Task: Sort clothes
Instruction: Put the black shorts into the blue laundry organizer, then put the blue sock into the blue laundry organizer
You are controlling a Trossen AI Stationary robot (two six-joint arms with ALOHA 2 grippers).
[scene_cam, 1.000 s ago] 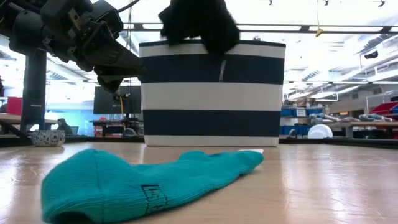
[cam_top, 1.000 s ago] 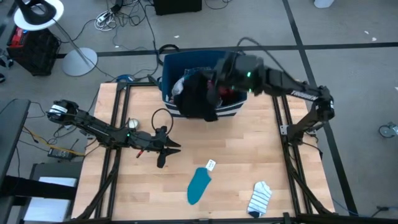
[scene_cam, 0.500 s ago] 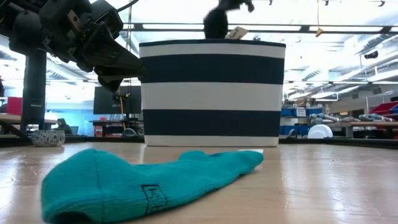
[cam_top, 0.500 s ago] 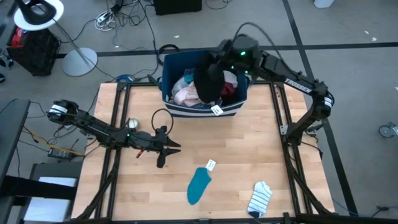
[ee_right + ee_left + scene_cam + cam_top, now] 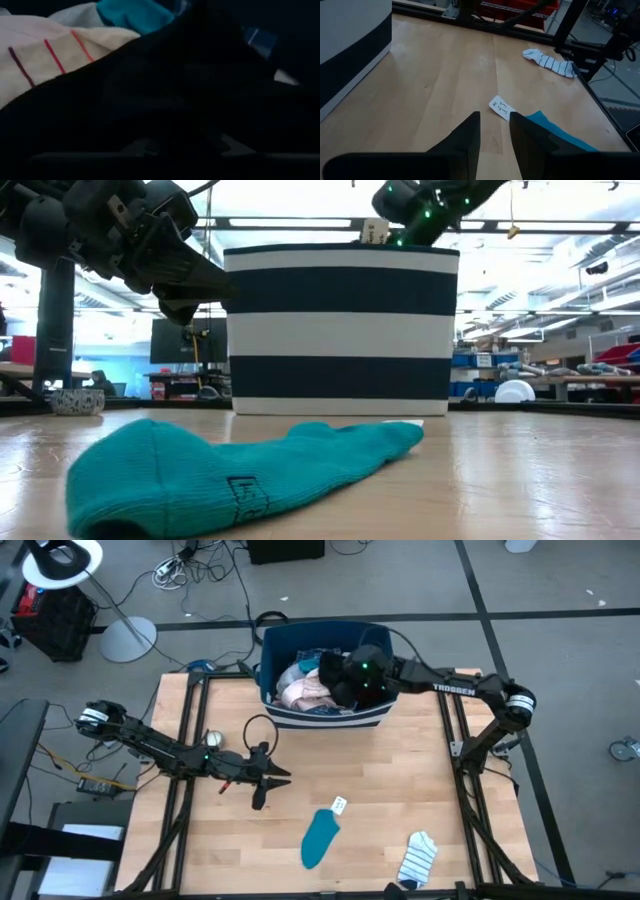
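right pincer [image 5: 352,688]: down in the striped bin [image 5: 325,718] on the black garment [image 5: 345,680], grip unreadable | left pincer [image 5: 268,781]: slightly spread, above desk [image 5: 380,800] | teal sock [image 5: 319,837]: lies just right-front of left pincer, nearer arm; striped sock [image 5: 417,859] farther

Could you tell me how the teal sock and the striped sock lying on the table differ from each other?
The teal sock is one solid colour; the striped sock is white with dark stripes. The teal sock lies nearer the table's middle, the striped sock nearer its right edge. A small paper tag sits at the teal sock's end; none shows by the striped sock. Both lie flat on the wooden table, outside the bin, untouched by either gripper.
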